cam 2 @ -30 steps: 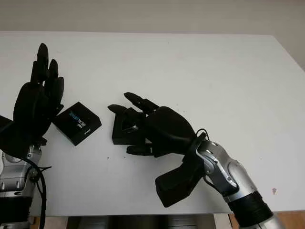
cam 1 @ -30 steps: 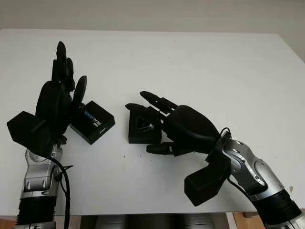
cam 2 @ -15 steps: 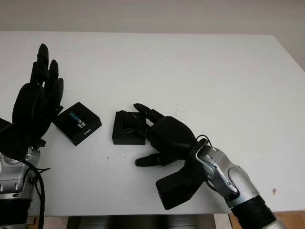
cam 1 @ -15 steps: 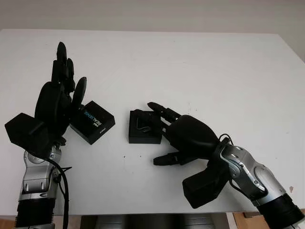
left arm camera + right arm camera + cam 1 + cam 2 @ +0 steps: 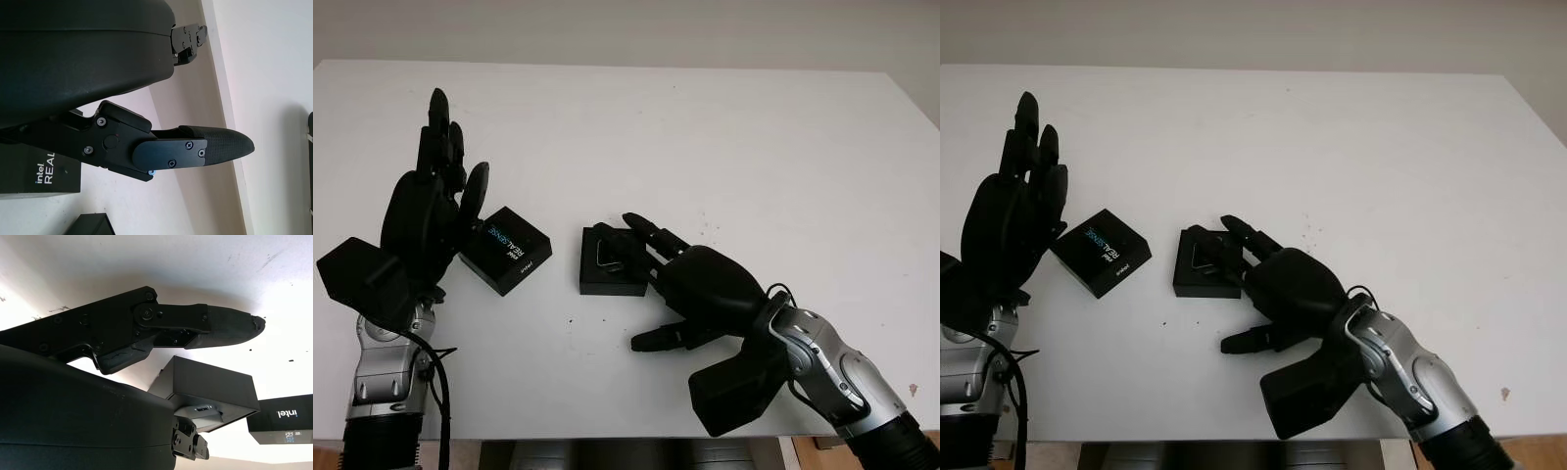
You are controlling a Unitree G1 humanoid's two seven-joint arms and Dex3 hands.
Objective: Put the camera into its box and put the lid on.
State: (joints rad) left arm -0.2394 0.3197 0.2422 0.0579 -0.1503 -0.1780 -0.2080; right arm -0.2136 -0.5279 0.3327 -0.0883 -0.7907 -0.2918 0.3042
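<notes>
The open black box (image 5: 607, 279) stands at the table's middle, and the camera (image 5: 607, 256) lies inside it with a silver glint showing. The black lid (image 5: 506, 250), printed "intel REALSENSE", lies flat to the box's left. My right hand (image 5: 658, 284) is open and empty, just right of the box, with its fingers (image 5: 641, 233) reaching over the box's right edge. My left hand (image 5: 448, 168) is open and raised upright just left of the lid. The right wrist view shows the box (image 5: 210, 384) below the thumb (image 5: 215, 325), with the lid (image 5: 281, 418) beyond it.
The white table (image 5: 724, 137) spreads wide behind and to the right of the objects. Its front edge (image 5: 558, 436) runs close below both forearms. The left wrist view shows the lid (image 5: 44, 174) and a corner of the box (image 5: 93, 226).
My right hand has drawn back from the box toward the table's front edge and uncovered most of the box. The box has hardly moved. The left hand and lid have hardly moved.
</notes>
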